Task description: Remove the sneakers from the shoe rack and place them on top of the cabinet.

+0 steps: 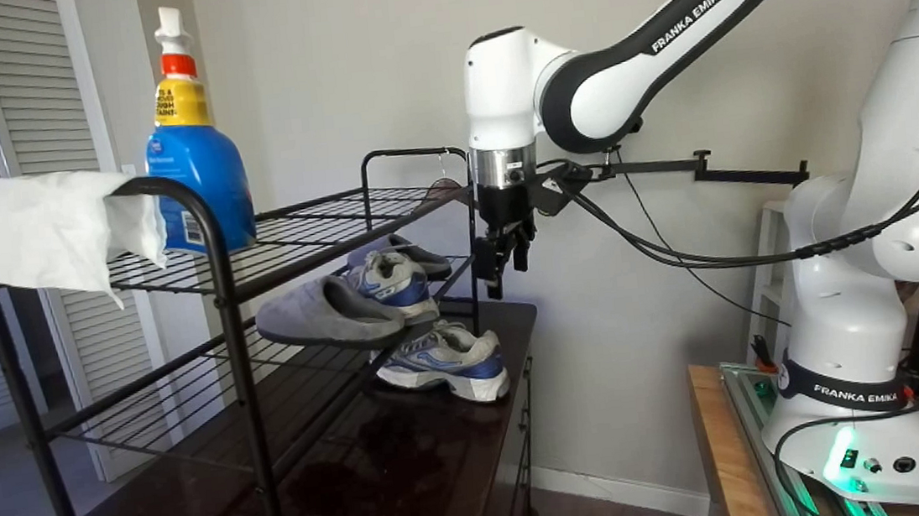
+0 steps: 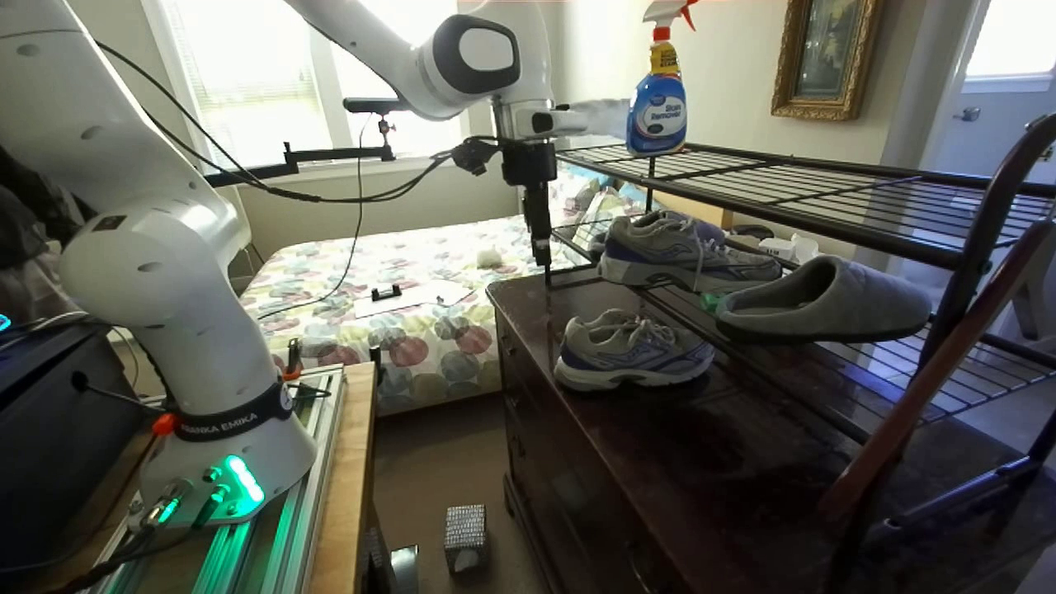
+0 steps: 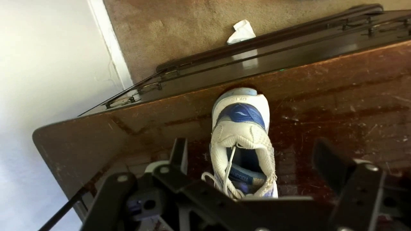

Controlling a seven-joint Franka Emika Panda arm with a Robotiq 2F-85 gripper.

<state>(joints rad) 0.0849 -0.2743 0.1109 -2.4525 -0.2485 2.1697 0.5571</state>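
Note:
One grey-white and blue sneaker (image 1: pixel 444 365) rests upright on the glossy dark-brown cabinet (image 1: pixel 397 483), near its edge. It also shows in an exterior view (image 2: pixel 635 353) and the wrist view (image 3: pixel 241 128), with its front part hidden by the gripper. The second sneaker (image 2: pixel 685 254) sits on the middle tier of the black wire shoe rack (image 1: pixel 244 371), partly hidden by a slipper in an exterior view (image 1: pixel 396 279). My gripper (image 1: pixel 507 274) is open and empty, pointing down beside the rack's end, above the sneaker on the cabinet. In the wrist view its fingers (image 3: pixel 252 149) stand wide apart.
A grey slipper (image 1: pixel 322 315) lies on the middle tier, and another (image 1: pixel 419 253) is behind the sneaker. A blue spray bottle (image 1: pixel 198 173) and a white cloth (image 1: pixel 44 230) are on the top tier. The rack's posts and top shelf (image 2: pixel 784 202) stand close to the gripper.

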